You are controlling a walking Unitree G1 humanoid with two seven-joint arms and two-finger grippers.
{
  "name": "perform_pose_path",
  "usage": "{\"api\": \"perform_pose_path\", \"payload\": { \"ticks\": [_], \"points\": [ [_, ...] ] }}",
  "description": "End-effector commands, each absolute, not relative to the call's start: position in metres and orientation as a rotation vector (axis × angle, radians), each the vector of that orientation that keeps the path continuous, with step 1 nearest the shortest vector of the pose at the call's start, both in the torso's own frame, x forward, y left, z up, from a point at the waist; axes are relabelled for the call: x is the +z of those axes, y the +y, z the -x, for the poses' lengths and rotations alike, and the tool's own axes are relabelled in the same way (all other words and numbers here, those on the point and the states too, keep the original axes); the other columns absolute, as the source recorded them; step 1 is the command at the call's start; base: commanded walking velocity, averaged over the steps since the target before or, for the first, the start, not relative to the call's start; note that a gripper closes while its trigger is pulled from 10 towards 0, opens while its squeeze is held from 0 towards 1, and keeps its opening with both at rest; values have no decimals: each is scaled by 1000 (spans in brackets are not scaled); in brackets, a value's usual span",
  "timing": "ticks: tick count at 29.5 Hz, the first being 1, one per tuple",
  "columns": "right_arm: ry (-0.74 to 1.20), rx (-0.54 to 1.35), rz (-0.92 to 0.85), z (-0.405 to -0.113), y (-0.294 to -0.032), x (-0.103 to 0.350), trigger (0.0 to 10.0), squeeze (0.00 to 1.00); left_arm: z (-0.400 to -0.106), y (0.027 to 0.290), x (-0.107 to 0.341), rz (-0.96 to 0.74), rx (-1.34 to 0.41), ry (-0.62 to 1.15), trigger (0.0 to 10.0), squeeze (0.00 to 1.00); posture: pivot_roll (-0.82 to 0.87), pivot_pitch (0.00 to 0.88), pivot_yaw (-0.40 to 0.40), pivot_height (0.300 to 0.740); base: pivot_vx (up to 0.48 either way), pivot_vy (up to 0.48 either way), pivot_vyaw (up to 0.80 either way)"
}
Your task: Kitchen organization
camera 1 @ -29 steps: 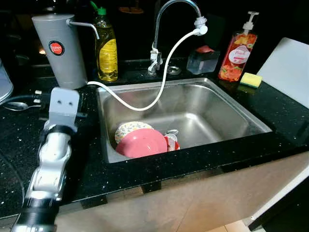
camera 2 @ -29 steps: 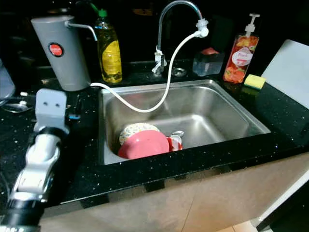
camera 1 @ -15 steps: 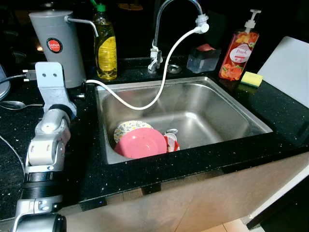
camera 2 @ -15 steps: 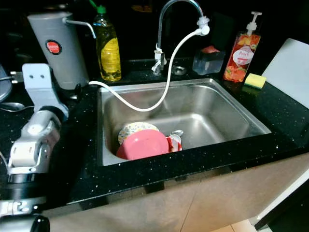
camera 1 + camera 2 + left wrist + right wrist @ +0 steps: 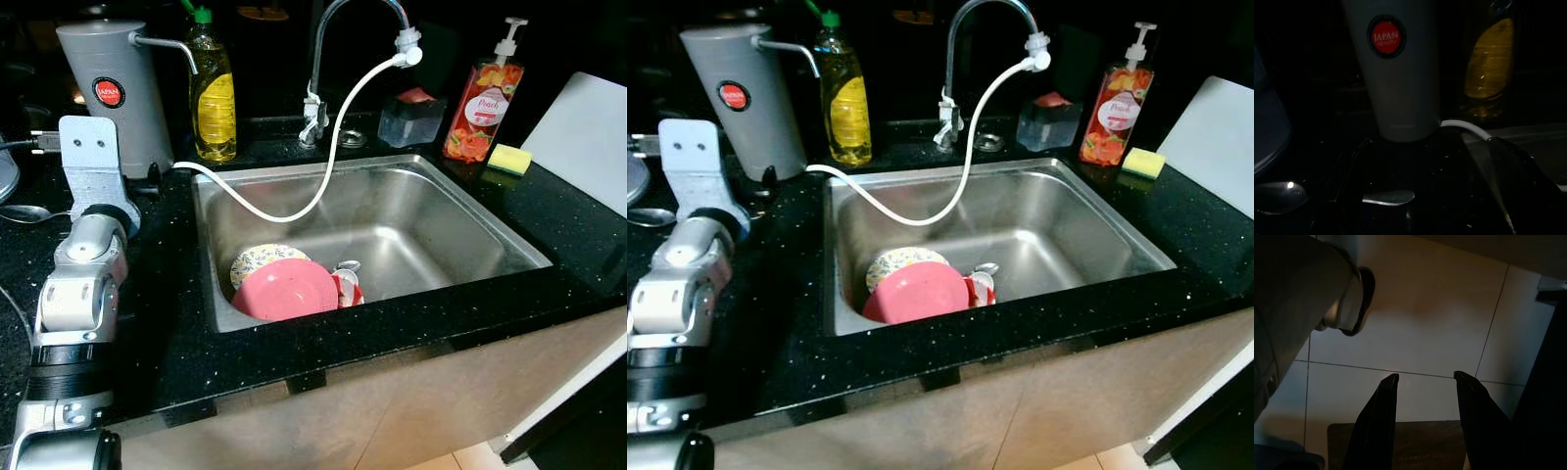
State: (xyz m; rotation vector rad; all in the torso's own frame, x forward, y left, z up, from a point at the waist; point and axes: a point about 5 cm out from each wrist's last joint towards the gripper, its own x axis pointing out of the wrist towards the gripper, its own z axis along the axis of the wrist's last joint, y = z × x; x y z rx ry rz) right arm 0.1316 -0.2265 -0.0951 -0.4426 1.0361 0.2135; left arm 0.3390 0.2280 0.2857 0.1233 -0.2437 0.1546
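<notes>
In the steel sink [image 5: 441, 211] lie a pink plate [image 5: 286, 290], a patterned plate [image 5: 257, 261] half under it and a red-and-white cup [image 5: 347, 284]. My left arm [image 5: 83, 264] reaches over the black counter toward a grey water filter canister [image 5: 116, 93]. The left wrist view is dim: my left gripper [image 5: 1430, 147] is open just short of the canister [image 5: 1396, 68], and a spoon handle [image 5: 1388, 197] lies on the counter between its fingers. The same spoon's bowl [image 5: 1273, 196] lies beside it. My right gripper [image 5: 1425, 379] hangs open over floor tiles.
A white hose [image 5: 323, 166] runs from the tap [image 5: 338, 39] across the sink to the canister. A yellow oil bottle [image 5: 214, 93], a clear soap holder [image 5: 409, 119], an orange pump bottle [image 5: 480, 103], a yellow sponge [image 5: 509, 159] and a white board [image 5: 588, 137] line the counter.
My left arm has swung left and further back along the counter, from beside the sink's corner to in front of the grey canister. The dishes in the sink have not moved.
</notes>
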Motion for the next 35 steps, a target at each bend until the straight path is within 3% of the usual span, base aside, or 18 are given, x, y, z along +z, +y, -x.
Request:
{"api": "perform_pose_path", "payload": {
  "ticks": [1, 35],
  "points": [
    [1063, 211, 431, -124, -229, -97, 10000, 0, -337, 224, 283, -139, 141, -237, 10000, 0, -81, 58, -58, 740, 0, 0, 0],
    [1037, 218, 416, -130, -226, -96, 10000, 0, -331, 216, 271, -160, 131, -241, 10000, 0, -84, 45, -57, 740, 0, 0, 0]
  ]
}}
